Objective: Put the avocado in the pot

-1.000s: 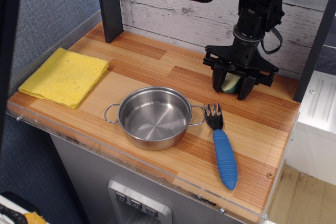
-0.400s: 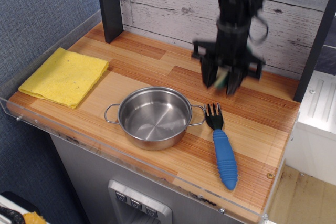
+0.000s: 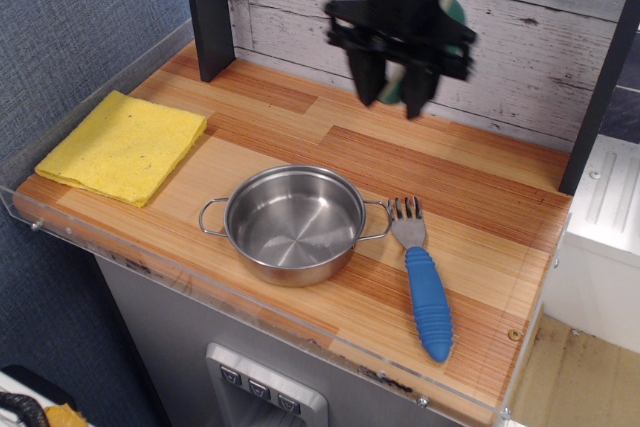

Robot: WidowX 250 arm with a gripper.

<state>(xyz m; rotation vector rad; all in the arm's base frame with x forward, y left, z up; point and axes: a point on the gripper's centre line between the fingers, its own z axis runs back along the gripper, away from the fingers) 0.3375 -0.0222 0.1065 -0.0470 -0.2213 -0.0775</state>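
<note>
The gripper (image 3: 393, 94) hangs high above the back of the table (image 3: 470, 197), fingers clamped on the avocado (image 3: 394, 80), which shows green between them. The pot (image 3: 293, 223) sits empty near the front edge, beside a fork (image 3: 423, 278)

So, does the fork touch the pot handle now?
Cannot tell. The only view shows the fork tines right beside the pot handle, but no clear gap or contact is visible.

avocado (image 3: 392, 81) held aloft, pot (image 3: 293, 223) empty
</note>
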